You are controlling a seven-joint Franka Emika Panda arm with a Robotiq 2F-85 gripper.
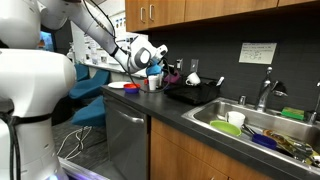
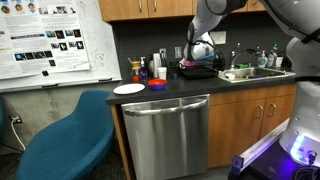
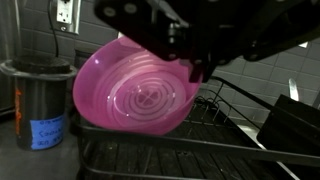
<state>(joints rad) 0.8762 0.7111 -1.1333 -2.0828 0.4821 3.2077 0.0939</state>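
Gripper (image 1: 152,57) hangs over dish rack (image 1: 195,93) on counter (image 1: 172,107) in an exterior view. In an exterior view pink bowl (image 2: 190,66) shows at rack under it. Wrist view: fingers clenched on bowl rim, dark cup (image 3: 40,105) beside.

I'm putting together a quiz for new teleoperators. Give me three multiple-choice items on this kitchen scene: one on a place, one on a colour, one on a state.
1. Where is the bowl?
A) in the sink
B) over the dish rack
C) on the blue chair

2. What colour is the bowl?
A) green
B) white
C) pink

3. How does the gripper stand?
A) shut on the bowl
B) wide open and empty
C) resting on the counter

Key:
1 B, the wrist view shows the rack's wires beneath the bowl.
2 C, its see-through pink fills the wrist view.
3 A, the fingers close on its rim.
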